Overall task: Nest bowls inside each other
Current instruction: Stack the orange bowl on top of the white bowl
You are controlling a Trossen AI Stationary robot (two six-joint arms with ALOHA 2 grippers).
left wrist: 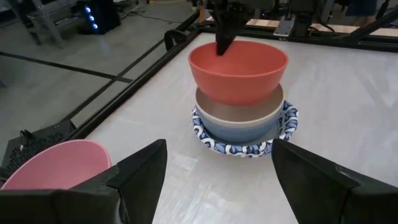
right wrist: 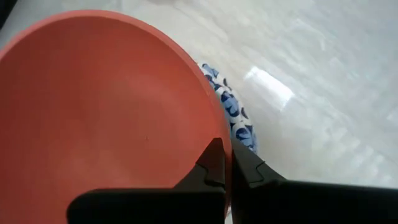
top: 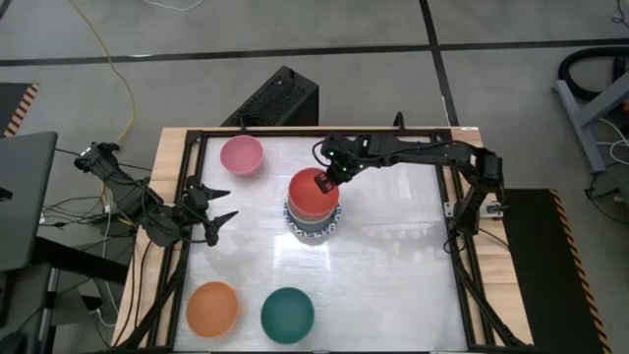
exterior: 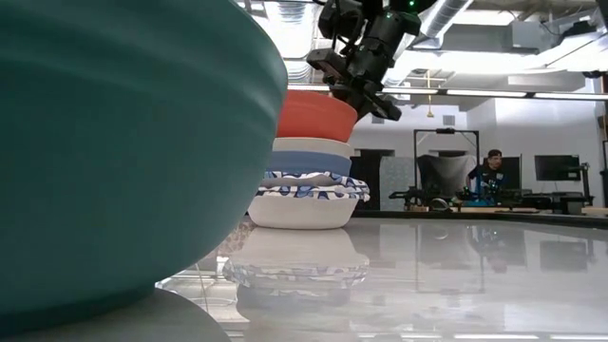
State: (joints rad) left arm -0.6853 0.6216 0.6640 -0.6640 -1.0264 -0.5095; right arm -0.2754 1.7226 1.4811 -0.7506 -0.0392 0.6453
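A red bowl (top: 313,193) tops a stack in the middle of the table. Under it are a cream bowl (exterior: 313,146), a blue bowl (exterior: 312,162) and white bowls with blue-patterned rims (exterior: 309,190). My right gripper (top: 332,179) is shut on the red bowl's rim. My left gripper (top: 218,205) stands open by the table's left edge and points toward the stack, with nothing between its fingers (left wrist: 143,174). A pink bowl (top: 241,154), an orange bowl (top: 212,308) and a dark green bowl (top: 287,314) each rest alone on the table. My right gripper pinches the red bowl's rim (right wrist: 222,134) on its far right side, one finger inside the bowl and one outside. The fingers slant down from the table's far right. The bowl's lower part sits in the cream bowl (left wrist: 239,112), mouth up.
The pink bowl stands far left of the stack; the orange and green bowls stand near the front edge at the left. The green bowl (exterior: 123,142) fills the left of the low view. A black frame (top: 447,197) borders the table. A person (exterior: 491,166) sits in the room beyond.
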